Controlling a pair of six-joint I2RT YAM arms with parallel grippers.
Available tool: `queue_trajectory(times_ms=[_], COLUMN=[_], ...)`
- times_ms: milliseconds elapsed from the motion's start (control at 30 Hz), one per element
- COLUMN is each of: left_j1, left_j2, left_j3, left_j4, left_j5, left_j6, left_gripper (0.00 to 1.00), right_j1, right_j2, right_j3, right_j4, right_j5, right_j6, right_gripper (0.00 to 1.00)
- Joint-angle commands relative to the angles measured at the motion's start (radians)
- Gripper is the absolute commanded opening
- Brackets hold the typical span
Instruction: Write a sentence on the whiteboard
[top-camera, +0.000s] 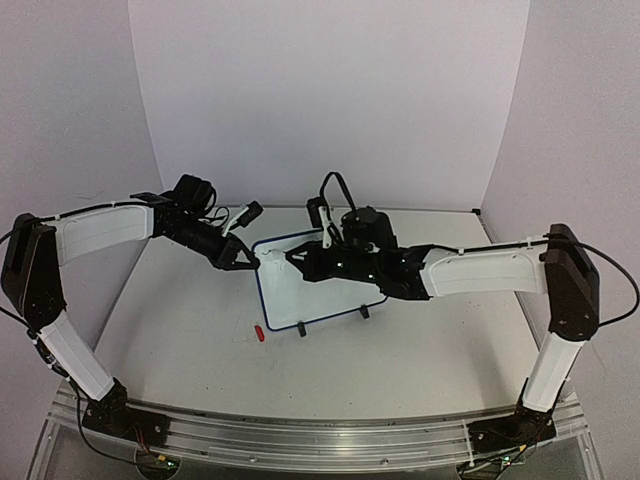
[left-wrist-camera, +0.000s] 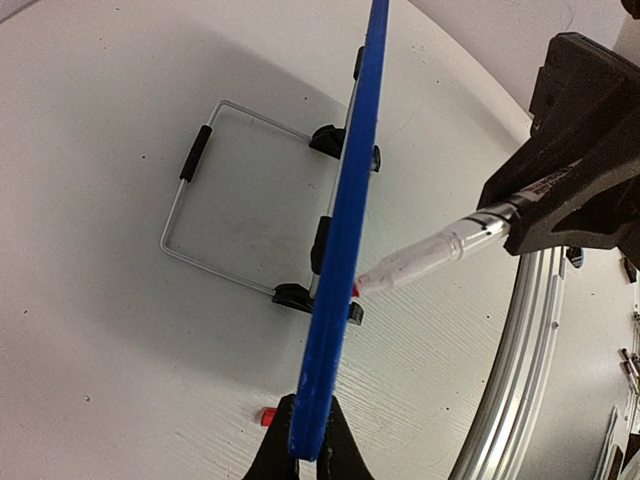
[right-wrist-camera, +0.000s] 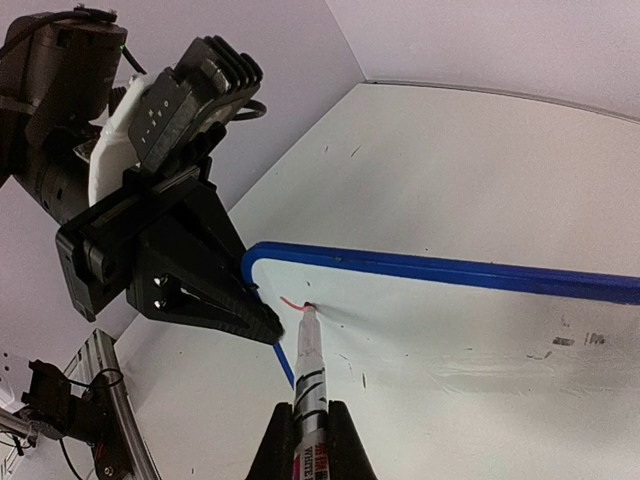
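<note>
we see right fingers (right-wrist-camera: 272, 455) gripping marker (right-wrist-camera: 308, 365) | tip touches whiteboard (right-wrist-camera: 450, 330) top-left corner, beside left fingers (right-wrist-camera: 215, 300) pinching its edge | board's long axis runs right

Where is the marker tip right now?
In the right wrist view, the marker tip touches the whiteboard near its upper left corner, beside the left arm's fingers clamping that edge.

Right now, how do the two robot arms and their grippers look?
The left arm and right arm have white shells, black joints and thin black cables. The left gripper and right gripper have black, wedge-shaped fingers.
</note>
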Motion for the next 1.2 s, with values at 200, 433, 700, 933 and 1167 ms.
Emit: queue_trajectory(times_ms=[200,433,700,933,1167], left_j1=[0.004,0.004,0.004,0.004,0.004], left_j2=[0.005,0.006,0.006,0.005,0.006], left_j3=[0.024,0.025,0.025,0.024,0.025], left_j4=[-0.020,-0.021,-0.023,-0.022,-0.022], left_j5=[-0.062,-0.065,-0.066,-0.067,-0.066], left_j6=[0.024,0.026,0.026,0.025,0.027], left_gripper=[0.00,0.00,0.00,0.00,0.00], right_j1=[-0.008,-0.008,-0.008,-0.008,-0.008], right_j2=[-0.066,-0.091,-0.051,-0.017,0.010], right_j3=[-0.037,-0.056,-0.021,0.009,0.033], right_j4=[0.044,0.067,0.054,0.047,0.037], right_j5=[0.010,-0.126,-0.092,-0.073,-0.069], right_j6=[-0.016,-0.030,-0.027,-0.023,-0.022], right_gripper=[0.00,0.00,0.00,0.00,0.00])
